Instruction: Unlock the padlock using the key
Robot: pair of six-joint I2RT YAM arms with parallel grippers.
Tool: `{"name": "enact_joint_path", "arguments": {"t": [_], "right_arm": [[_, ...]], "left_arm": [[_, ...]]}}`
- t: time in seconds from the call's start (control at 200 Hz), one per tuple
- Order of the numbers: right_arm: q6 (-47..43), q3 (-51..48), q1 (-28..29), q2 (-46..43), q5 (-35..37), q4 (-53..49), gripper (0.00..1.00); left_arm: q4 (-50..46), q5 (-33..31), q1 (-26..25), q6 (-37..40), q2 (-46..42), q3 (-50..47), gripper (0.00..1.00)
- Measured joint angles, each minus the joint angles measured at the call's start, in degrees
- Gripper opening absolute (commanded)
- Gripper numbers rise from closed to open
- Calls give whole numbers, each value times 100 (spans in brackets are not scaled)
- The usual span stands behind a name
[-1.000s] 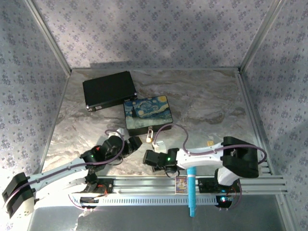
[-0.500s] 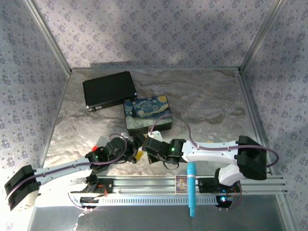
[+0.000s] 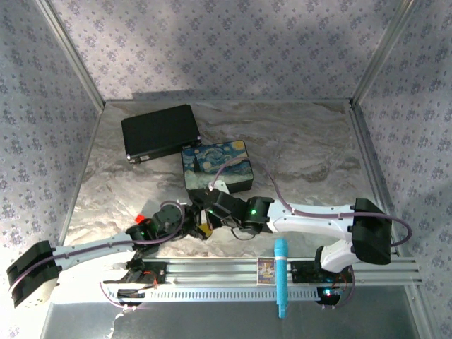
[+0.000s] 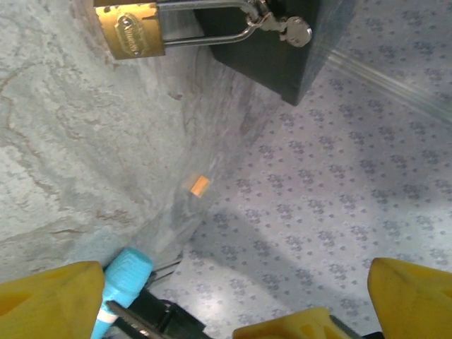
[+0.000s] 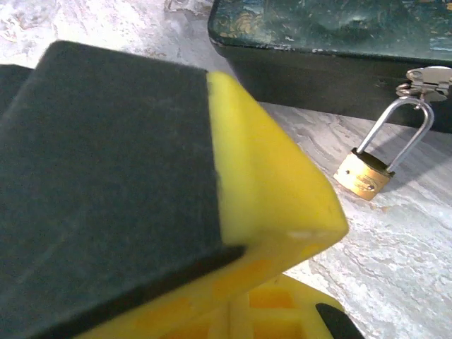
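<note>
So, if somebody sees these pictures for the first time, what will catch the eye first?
Most likely the painted box with its swirling night-sky lid, in the middle of the marble table. Next comes the small brass padlock, which hangs from the latch on the box's front. The left arm and the right arm meet just in front of it.

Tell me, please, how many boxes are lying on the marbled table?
2. The plain black rectangular box lies far left; the box with the blue painted lid sits just right of it, closer to the near edge. None looks hidden.
</note>
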Motion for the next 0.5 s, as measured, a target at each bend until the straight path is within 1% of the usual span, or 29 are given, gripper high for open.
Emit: {"name": "enact_joint_path", "arguments": {"t": [0.06, 0.165, 0.32, 0.5], "right_arm": [[-31, 0, 33, 13, -13, 42, 0], [-63, 0, 114, 17, -63, 129, 0], [-61, -76, 160, 4, -125, 295, 0], [-57, -229, 160, -79, -160, 376, 0]], "left_arm": [[31, -68, 0, -42, -79, -20, 72], [-31, -186, 0, -94, -337, -114, 60], [-254, -302, 0, -125, -656, -201, 49], [-400, -356, 2, -136, -737, -267, 34]]}}
